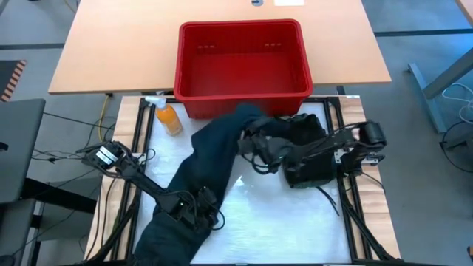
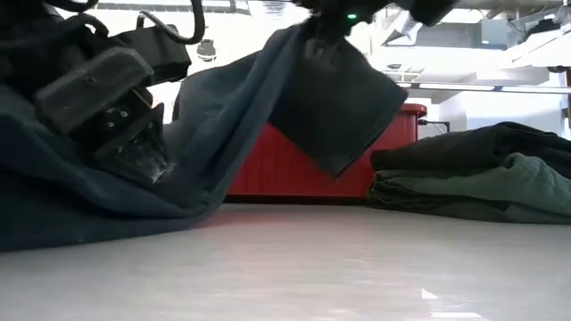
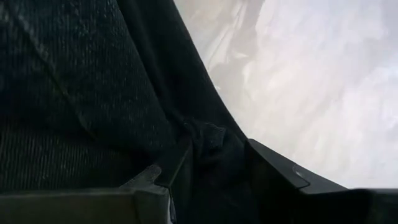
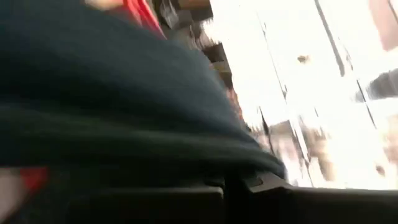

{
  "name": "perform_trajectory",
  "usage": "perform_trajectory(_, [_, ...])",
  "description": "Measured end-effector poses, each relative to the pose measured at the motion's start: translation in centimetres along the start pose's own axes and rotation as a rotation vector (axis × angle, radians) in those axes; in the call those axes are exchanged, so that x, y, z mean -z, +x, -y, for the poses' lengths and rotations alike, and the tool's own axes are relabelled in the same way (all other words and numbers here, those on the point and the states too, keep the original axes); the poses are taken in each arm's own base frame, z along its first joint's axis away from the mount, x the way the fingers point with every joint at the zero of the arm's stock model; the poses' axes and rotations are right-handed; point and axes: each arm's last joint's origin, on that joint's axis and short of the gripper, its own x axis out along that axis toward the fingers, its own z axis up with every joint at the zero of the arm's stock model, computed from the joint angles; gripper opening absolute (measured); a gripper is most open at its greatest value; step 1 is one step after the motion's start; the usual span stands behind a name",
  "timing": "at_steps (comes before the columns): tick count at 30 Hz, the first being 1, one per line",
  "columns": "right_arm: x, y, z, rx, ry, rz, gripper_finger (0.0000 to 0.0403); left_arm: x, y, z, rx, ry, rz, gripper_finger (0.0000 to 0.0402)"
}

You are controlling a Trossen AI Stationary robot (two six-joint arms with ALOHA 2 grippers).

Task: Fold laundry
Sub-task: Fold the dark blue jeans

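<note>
A dark blue-green garment [image 1: 199, 166] of the laundry stretches from the table's near left up toward the red basket [image 1: 244, 59]. My left gripper [image 3: 211, 180] is shut on its near part, low over the table. My right gripper [image 1: 255, 144] is shut on its far part, raised above the table; a flap [image 2: 343, 107] hangs below it. In the low view the garment's near part [image 2: 80, 205] rests on the table. A stack of folded dark garments [image 2: 482, 178] lies on the table's right side. My left gripper pinches a bunched fold of the garment [image 3: 208, 146] between its two fingers, slanting down from the table's left. The cloth there lies low on the table and runs up, drawn fairly straight, toward the other gripper. My right gripper holds the garment's far, upper part [image 2: 326, 40], lifted well clear of the table. Cloth drapes over the fingers and hides the place of contact in the right wrist view. A flap hangs slack below it.
The red basket stands beyond the table's far edge. An orange spray bottle [image 1: 168, 118] lies at the far left. The folded stack [image 1: 307, 151] sits under my right arm. Bare white tabletop [image 1: 273, 214] spreads at the near centre and right.
</note>
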Motion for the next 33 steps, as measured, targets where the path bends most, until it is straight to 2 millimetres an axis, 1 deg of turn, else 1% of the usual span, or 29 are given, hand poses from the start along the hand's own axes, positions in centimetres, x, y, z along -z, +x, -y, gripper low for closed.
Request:
perform_trajectory(3, [2.0,-0.8,1.4,0.020,0.048,-0.080,0.0015,-0.4,0.3,0.3,0.049,0.022,0.000,0.0128])
perform_trajectory(5, [3.6,-1.8,1.6,0.020,0.079,-0.117,0.0014,-0.7,0.5,0.4,0.079,0.042,-0.008,0.0128])
perform_trajectory(8, [5.6,-3.8,2.0,0.015,0.115,-0.099,0.0014,-1.2,0.8,0.3,0.106,0.075,-0.015,0.0128])
perform_trajectory(10, [6.7,-5.1,2.9,0.015,0.140,-0.070,0.0014,-1.6,1.1,0.2,0.113,0.100,-0.010,0.0128])
perform_trajectory(14, [8.7,-7.4,5.0,0.010,0.115,0.001,0.0014,-2.9,1.9,-0.2,0.128,0.154,0.034,0.0128])
perform_trajectory(18, [10.5,-8.9,8.1,0.033,0.186,0.060,0.0014,-4.8,2.8,-0.4,0.214,0.185,0.079,0.0128])
perform_trajectory(21, [11.8,-10.1,10.4,0.053,0.194,0.120,0.0014,-5.8,3.2,-0.6,0.280,0.196,0.095,0.0128])
perform_trajectory(24, [12.8,-10.7,12.0,0.079,0.180,0.161,0.0014,-6.2,3.4,-0.8,0.319,0.197,0.091,0.0128])
perform_trajectory(27, [14.1,-10.7,13.3,0.106,0.224,0.160,0.0014,-6.3,3.5,-0.8,0.341,0.194,0.073,0.0128])
perform_trajectory(28, [14.5,-10.7,13.3,0.114,0.239,0.153,0.0014,-6.2,3.5,-0.8,0.348,0.190,0.064,0.0128])
perform_trajectory(30, [15.5,-10.5,12.8,0.118,0.262,0.115,0.0014,-6.1,3.5,-0.8,0.377,0.178,0.034,0.0128])
perform_trajectory(31, [16.0,-10.4,12.3,0.116,0.260,0.082,0.0014,-5.9,3.5,-0.8,0.391,0.171,0.015,0.0128])
perform_trajectory(33, [17.3,-10.3,10.6,0.116,0.237,0.040,0.0014,-5.6,3.4,-0.6,0.421,0.153,-0.023,0.0128])
